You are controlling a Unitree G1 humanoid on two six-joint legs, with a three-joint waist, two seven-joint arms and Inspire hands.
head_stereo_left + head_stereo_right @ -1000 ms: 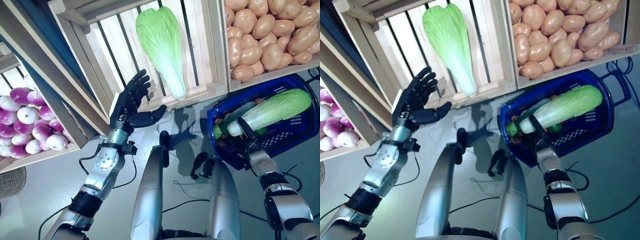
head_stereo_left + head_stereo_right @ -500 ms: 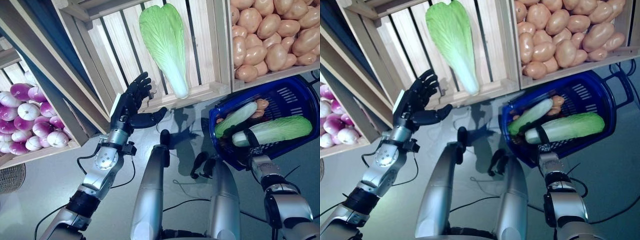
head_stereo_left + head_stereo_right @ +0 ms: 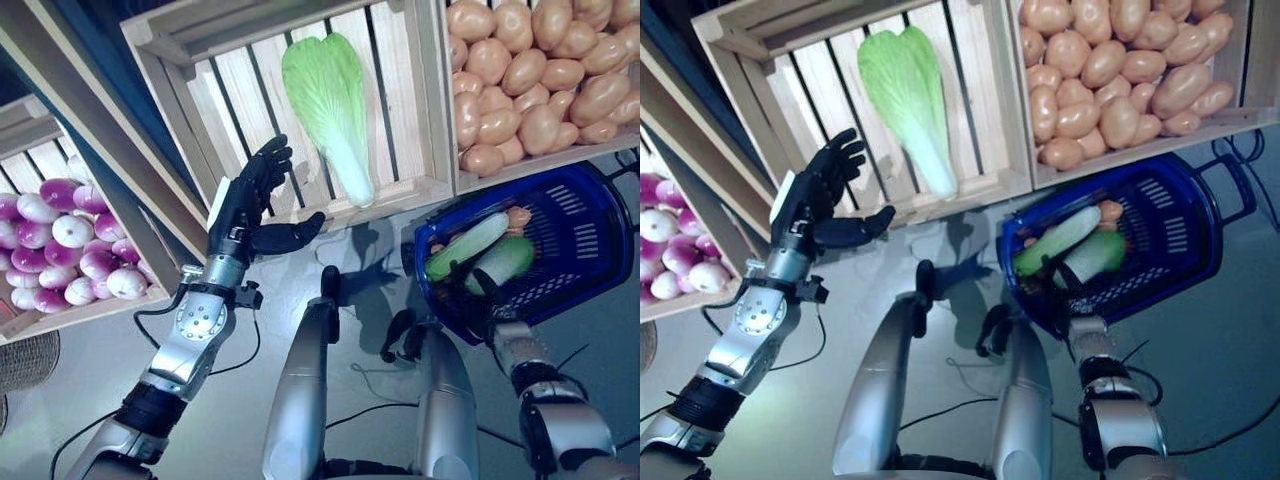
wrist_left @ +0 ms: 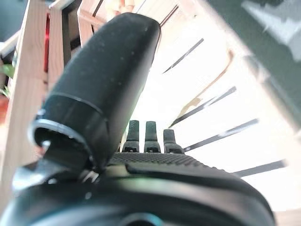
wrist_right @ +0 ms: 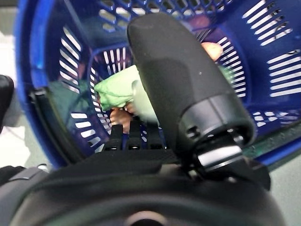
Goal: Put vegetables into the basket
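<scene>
A blue plastic basket (image 3: 575, 215) sits low on the right, below the potato crate. It holds a napa cabbage, a potato (image 3: 518, 216) and another napa cabbage (image 3: 510, 255) tipped leaf-end down into it. My right hand (image 3: 483, 285) reaches in at the near rim, its thumb (image 5: 188, 84) across the cabbage's white base (image 5: 122, 89). A third napa cabbage (image 3: 325, 105) lies in the slatted wooden crate (image 3: 250, 90). My left hand (image 3: 240, 210) is raised in front of that crate, empty, short of the cabbage, with straight spread fingers.
A crate of potatoes (image 3: 530, 80) stands behind the basket. Purple and white turnips (image 3: 60, 250) fill a crate at the left. A wicker basket (image 3: 25, 360) shows at the lower left edge. Grey floor lies between the crates and me.
The cabbage in my right hand went from lying across the basket's top to tipping down inside it. My left hand stayed raised before the crate. The camera shifted slightly.
</scene>
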